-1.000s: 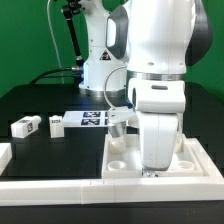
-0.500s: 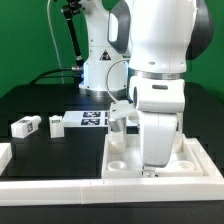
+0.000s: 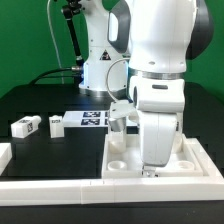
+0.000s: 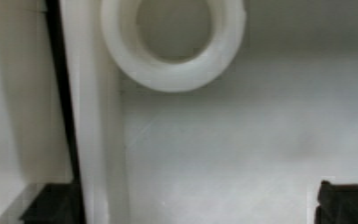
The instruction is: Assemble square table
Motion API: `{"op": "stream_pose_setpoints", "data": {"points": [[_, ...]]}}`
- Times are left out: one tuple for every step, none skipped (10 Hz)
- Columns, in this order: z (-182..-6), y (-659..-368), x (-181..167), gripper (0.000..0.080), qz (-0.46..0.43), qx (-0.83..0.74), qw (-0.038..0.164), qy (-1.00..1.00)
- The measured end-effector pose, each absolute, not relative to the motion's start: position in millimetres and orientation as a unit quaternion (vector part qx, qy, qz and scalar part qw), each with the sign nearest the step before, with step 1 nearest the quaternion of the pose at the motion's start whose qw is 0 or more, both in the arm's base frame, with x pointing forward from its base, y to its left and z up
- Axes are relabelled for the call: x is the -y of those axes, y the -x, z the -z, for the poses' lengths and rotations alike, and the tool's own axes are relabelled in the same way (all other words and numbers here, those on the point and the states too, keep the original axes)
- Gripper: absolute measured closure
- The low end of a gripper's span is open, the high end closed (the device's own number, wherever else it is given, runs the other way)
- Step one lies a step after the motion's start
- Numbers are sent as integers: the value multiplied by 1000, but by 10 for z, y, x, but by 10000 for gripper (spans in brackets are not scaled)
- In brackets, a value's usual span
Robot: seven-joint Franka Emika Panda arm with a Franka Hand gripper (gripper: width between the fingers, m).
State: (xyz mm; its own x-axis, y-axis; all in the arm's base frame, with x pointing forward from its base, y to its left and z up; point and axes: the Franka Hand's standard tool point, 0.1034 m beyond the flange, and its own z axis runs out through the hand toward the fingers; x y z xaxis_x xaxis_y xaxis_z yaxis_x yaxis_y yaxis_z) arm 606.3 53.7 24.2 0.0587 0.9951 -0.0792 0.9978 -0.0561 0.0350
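The square table top [image 3: 196,152], a white tray with a raised rim, lies at the exterior view's front right. My gripper [image 3: 150,172] hangs low over its near edge, mostly hidden by the arm's own hand. In the wrist view the gripper [image 4: 201,205] is open. Its dark fingertips [image 4: 51,205] stand far apart over the bare table top [image 4: 247,140], with the rim between them. A round corner socket [image 4: 172,45] lies just ahead of the fingers. Two small tagged legs [image 3: 25,126] [image 3: 57,123] lie on the black table to the exterior view's left.
The marker board [image 3: 90,119] lies flat behind the table top. A long low white border wall [image 3: 90,186] runs along the front edge, with a short piece [image 3: 4,152] at the left. The robot's base [image 3: 98,70] stands at the back.
The white part at the side of the arm's hand has shifted slightly upward; the arm otherwise holds its place over the table top. The legs have not moved.
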Motion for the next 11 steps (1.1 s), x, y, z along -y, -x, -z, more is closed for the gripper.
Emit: {"op": "stream_pose_setpoints", "data": {"points": [[-275,-6063,-507,151,19,-685,39,-727],[-490,-6074,-394,150,24,-679,40,-732],[-733,-6059,-251,150,29,-670,41,-740],[-899,-6002,-91,150,28,-662,44,-748],[-1036,-5945,73,150,30,-651,46,-757],[-1126,-5897,181,150,29,-636,51,-770],[-1082,-5888,150,150,29,-608,50,-792],[-1061,-5890,136,150,28,-579,50,-814],[-1062,-5890,141,150,26,-551,51,-833],[-1055,-5886,140,150,26,-535,51,-843],[-1052,-5880,139,150,24,-496,52,-866]]}}
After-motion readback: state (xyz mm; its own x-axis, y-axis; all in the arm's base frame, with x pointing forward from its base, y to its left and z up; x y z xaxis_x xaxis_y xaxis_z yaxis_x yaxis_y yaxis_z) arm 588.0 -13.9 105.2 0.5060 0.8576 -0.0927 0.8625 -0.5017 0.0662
